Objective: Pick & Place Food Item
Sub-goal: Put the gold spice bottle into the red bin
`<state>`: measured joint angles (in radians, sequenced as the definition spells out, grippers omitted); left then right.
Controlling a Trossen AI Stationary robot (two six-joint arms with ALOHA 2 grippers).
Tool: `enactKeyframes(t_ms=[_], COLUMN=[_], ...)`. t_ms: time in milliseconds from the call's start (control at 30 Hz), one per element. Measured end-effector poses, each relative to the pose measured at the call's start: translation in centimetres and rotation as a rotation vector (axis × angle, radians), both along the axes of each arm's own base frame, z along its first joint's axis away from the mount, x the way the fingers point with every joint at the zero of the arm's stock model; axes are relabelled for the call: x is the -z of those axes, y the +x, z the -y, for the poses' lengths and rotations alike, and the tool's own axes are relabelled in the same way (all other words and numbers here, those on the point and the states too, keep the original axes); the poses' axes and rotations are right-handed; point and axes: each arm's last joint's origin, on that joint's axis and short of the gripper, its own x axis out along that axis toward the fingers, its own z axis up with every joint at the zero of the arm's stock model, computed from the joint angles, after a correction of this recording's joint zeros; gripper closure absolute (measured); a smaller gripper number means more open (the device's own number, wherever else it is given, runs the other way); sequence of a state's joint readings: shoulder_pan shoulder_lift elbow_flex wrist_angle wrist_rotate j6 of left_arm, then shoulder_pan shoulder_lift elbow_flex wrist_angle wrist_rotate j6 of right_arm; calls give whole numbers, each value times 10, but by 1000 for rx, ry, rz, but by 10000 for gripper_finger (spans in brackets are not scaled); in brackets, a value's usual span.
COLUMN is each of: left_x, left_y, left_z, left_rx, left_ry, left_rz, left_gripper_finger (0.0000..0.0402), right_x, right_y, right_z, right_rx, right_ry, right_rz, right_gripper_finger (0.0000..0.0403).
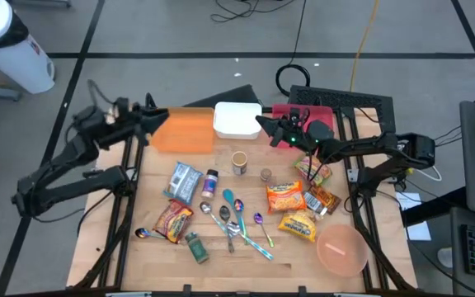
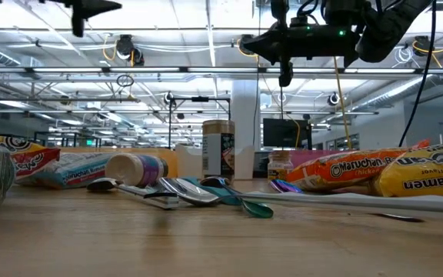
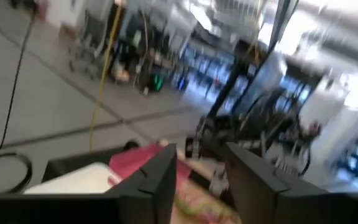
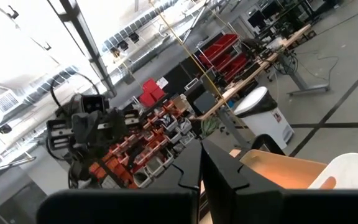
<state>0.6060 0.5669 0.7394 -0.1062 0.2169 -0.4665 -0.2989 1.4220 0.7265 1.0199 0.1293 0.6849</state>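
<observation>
Nearest the front edge of the table (image 1: 110, 247) sits a pink bowl (image 1: 340, 250), with a green spice jar (image 1: 196, 247) and a bunch of spoons (image 1: 236, 224) close by. Just past those are the ramen packets (the food items here): one yellow (image 1: 298, 225), one orange (image 1: 285, 198), one red (image 1: 173, 220), all lying flat on the wood, none lifted. At the far edge, an orange container (image 1: 184, 130) sits beside a white container (image 1: 237, 120). The left gripper (image 1: 157, 117) hangs over the orange one, fingers parted with nothing between them. The right gripper (image 1: 265, 124) is up in the air beside the white one, fingers pressed together, empty.
</observation>
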Motion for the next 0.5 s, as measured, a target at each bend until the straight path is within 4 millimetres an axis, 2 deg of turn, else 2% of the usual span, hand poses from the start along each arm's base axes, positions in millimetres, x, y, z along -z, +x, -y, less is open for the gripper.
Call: enactKeyframes(t_ms=[167, 267, 367, 500], left_x=[0, 5, 11, 14], left_y=[22, 34, 42, 52], left_z=[-14, -22, -28, -35], left_rx=[37, 45, 54, 37], left_ry=[-41, -90, -112, -143], left_rz=[-144, -198, -229, -214], left_gripper_finger=[197, 164, 142, 129], right_x=[0, 0, 0, 0], right_y=[0, 1, 2, 2], right_z=[0, -3, -5, -8], right_rx=[-16, -98, -174, -229], right_ry=[5, -14, -6, 37], right_rz=[3, -3, 0, 14], right_gripper_finger=[398, 385, 349, 279])
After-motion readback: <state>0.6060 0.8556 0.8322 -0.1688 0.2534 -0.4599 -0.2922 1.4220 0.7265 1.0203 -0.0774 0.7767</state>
